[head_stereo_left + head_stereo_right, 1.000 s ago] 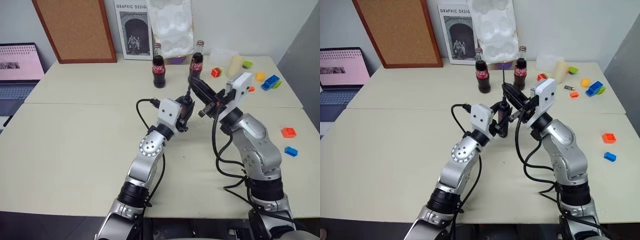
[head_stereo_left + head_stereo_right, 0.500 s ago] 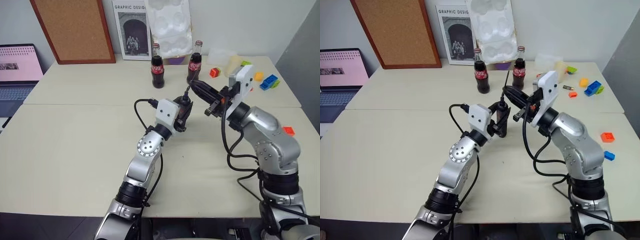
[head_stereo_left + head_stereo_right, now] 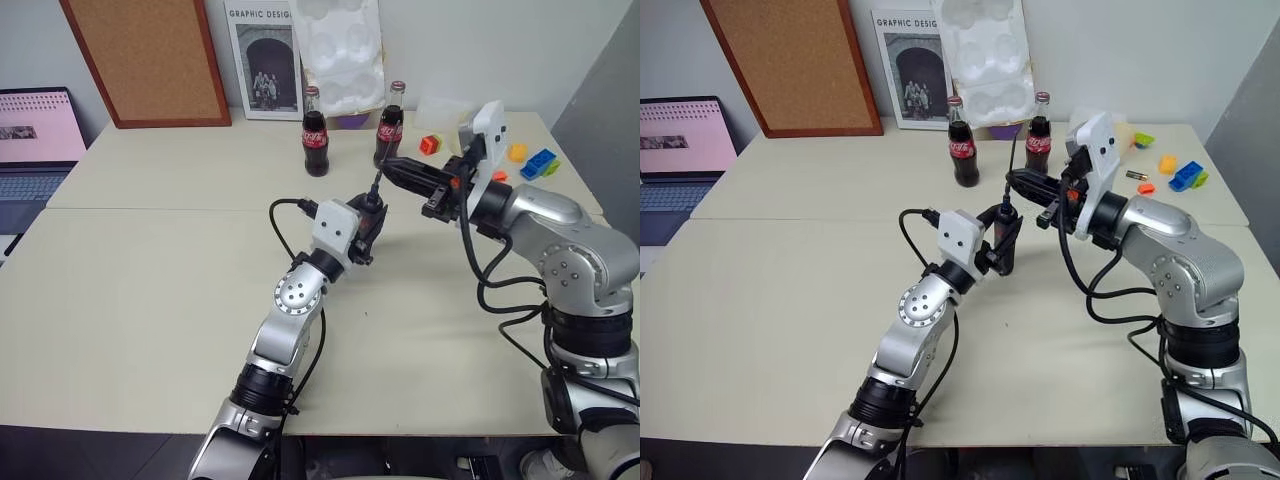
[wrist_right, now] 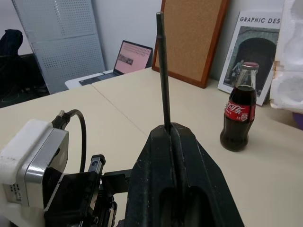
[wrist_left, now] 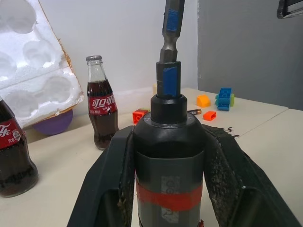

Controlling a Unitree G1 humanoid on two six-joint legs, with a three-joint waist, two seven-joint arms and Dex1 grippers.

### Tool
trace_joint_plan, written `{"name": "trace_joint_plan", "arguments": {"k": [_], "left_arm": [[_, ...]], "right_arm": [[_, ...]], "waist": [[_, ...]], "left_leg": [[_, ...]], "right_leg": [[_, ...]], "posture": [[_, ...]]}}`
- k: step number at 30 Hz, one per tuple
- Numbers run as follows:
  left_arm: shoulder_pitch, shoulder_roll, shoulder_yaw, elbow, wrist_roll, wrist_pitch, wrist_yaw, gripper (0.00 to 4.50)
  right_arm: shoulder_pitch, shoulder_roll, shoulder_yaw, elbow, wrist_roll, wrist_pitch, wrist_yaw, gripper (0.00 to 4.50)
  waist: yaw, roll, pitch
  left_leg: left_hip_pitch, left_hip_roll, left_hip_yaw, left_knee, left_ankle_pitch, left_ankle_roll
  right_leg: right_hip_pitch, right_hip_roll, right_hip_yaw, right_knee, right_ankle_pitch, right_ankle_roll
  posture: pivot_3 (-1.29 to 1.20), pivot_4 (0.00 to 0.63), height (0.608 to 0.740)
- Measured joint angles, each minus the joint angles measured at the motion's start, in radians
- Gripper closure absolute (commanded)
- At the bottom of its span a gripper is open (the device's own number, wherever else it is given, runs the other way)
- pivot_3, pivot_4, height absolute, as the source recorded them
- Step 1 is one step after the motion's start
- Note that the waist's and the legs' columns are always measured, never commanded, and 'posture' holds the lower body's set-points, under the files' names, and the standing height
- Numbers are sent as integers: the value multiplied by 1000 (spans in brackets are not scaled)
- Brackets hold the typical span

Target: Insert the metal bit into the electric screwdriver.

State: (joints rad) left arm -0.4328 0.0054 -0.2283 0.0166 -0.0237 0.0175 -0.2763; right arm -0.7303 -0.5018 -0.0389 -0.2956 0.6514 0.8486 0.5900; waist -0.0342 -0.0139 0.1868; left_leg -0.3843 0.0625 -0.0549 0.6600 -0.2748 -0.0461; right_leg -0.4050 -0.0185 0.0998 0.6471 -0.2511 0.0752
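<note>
While your left gripper [image 3: 372, 212] clamps the electric screwdriver [image 3: 371, 213] upright above the table [image 3: 150, 290] in the eye views, your right gripper [image 3: 392, 168] meets it level. Left wrist view: a blue-marked bit sits in the chuck. Right wrist view: fingers [image 4: 189, 161] pinch the metal bit [image 4: 163, 71].

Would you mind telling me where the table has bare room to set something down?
The near half of the table is bare on the laptop side, left of the left arm. The strip between the corkboard and the cola bottles is free too. The far right corner is crowded with toy bricks, and two more bricks lie by the right edge.
</note>
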Motion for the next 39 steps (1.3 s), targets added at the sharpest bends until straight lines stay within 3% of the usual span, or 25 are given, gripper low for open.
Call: {"name": "trace_joint_plan", "arguments": {"k": [11,24,39], "left_arm": [[-1,2,-1,3,0,-6,-4,2851],[-2,0,-1,11,6,-20,-16,2856],[-6,-9,-1,12,6,-7,2,2856]], "right_arm": [[-81,-1,-7,89,38,110,3,4500],[-107,-53,12,117,30,107,85,4500],[-32,26,-36,-14,39,156,-79,4500]], "waist": [[0,0,0],[1,0,0],[1,0,0]], "left_leg": [[0,0,0,0,0,0],[0,0,0,0,0,0],[-1,0,0,0,0,0]], "right_leg": [[0,0,0,0,0,0],[0,0,0,-1,0,0],[0,0,0,-1,0,0]], "posture": [[0,150,740],[0,150,740],[0,150,740]]}}
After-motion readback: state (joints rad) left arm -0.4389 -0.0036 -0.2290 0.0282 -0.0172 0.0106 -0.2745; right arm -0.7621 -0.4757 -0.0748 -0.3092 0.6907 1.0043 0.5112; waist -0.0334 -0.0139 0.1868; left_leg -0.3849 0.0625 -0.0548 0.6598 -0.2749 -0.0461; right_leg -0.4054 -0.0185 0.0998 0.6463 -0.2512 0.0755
